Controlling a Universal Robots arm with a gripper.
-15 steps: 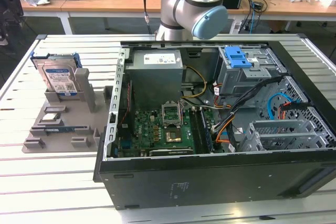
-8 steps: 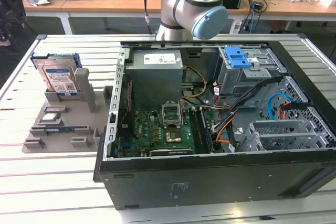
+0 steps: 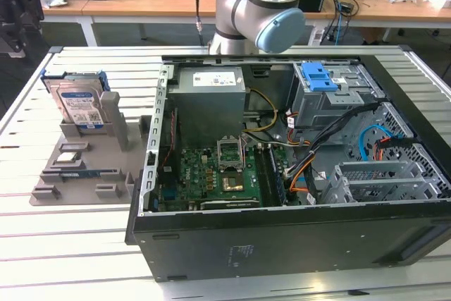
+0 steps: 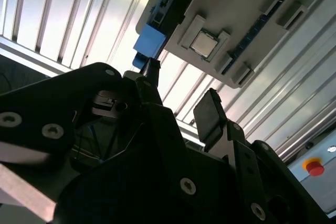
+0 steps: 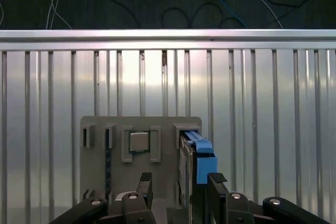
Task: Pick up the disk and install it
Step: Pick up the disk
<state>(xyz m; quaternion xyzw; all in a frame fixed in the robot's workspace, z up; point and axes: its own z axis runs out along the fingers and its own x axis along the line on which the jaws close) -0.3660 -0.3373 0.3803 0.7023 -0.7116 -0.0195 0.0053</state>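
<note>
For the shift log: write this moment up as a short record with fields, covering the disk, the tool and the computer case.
disk: upright in the grey holder, exterior view's left, not yet picked up
tool: open, holding nothing
computer case: side open, on the slatted table beside the holder
drive cage: blue latch on top

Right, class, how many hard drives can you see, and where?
1. The disk stands upright in the grey holder on the exterior view's left; others may be hidden inside the case.
</note>
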